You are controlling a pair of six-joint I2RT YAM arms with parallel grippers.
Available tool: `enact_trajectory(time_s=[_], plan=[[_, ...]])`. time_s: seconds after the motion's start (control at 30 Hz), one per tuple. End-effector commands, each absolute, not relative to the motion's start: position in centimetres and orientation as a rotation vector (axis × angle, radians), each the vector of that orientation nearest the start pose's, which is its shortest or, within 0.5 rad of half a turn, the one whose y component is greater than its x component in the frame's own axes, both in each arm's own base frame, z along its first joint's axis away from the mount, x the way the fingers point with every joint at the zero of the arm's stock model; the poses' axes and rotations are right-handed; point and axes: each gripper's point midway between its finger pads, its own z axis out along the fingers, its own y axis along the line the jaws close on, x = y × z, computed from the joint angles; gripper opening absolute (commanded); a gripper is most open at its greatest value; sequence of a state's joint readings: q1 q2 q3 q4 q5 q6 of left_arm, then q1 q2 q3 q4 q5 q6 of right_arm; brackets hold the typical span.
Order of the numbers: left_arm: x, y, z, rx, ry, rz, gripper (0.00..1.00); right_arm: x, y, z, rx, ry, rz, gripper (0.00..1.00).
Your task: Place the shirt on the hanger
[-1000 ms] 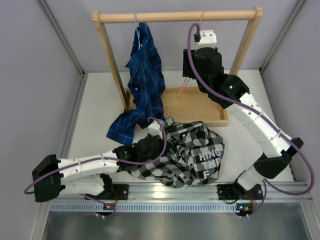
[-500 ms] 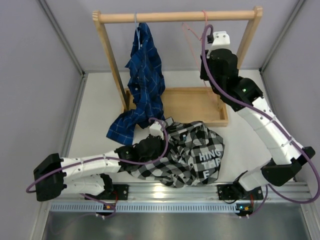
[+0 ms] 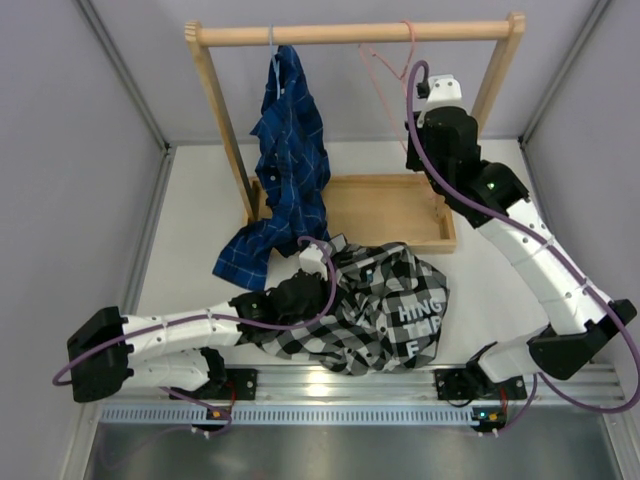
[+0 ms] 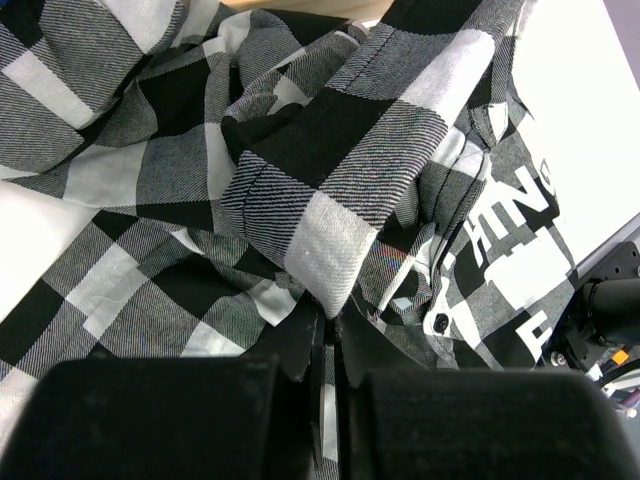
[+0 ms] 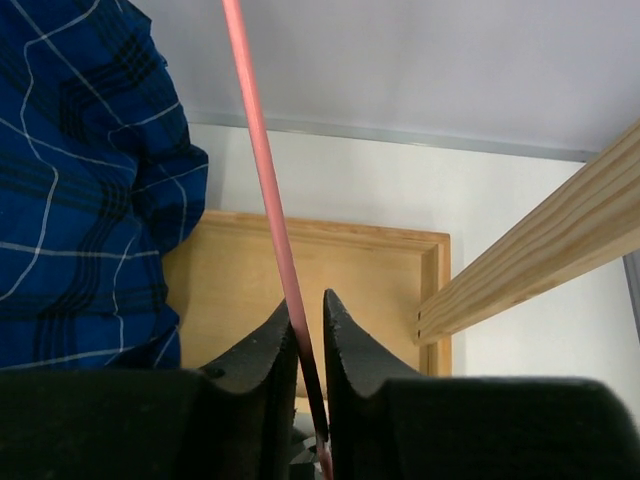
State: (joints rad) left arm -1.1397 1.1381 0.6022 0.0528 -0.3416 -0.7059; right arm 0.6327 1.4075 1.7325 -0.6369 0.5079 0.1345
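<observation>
The black-and-white checked shirt with white block lettering lies crumpled on the table near the front. My left gripper is shut on a fold of it; the wrist view shows the cloth pinched between the jaws. The pink wire hanger hangs by its hook from the wooden rail. My right gripper is closing on the hanger's thin pink wire, which runs up from between the jaws.
A dark blue plaid shirt hangs on a pale hanger at the rail's left and trails onto the table. The rack's wooden base tray lies under the rail. Its right post slants beside my right gripper. Grey walls enclose the table.
My right arm has swung right and slightly down along the rail to the pink hanger, from the rack's middle towards the right post. My left gripper stays on the shirt.
</observation>
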Motion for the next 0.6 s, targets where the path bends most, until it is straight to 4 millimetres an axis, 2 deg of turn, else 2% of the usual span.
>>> enact_trajectory(time_s=[0.0,0.03,0.1,0.3,0.57], plan=[[18.1,-31.5,14.6,0.216,2.068,-0.853,0.00,36.3,16.5,41.5,-0.085,1.796,0.110,0.11],[18.1,-31.5,14.6,0.217,2.067,-0.853,0.00,36.4,16.4,41.6,-0.078,1.794,0.110,0.10],[18.1,-31.5,14.6,0.217,2.069,-0.854,0.00,36.3,16.3,42.0,-0.073,1.786,0.116,0.00],[18.0,-31.5,15.2,0.211,2.057,-0.872,0.00,35.9,15.6,44.6,-0.052,1.711,0.130,0.00],[17.9,-31.3,15.8,0.204,2.042,-0.884,0.00,34.2,14.7,50.1,-0.039,1.523,0.199,0.00]])
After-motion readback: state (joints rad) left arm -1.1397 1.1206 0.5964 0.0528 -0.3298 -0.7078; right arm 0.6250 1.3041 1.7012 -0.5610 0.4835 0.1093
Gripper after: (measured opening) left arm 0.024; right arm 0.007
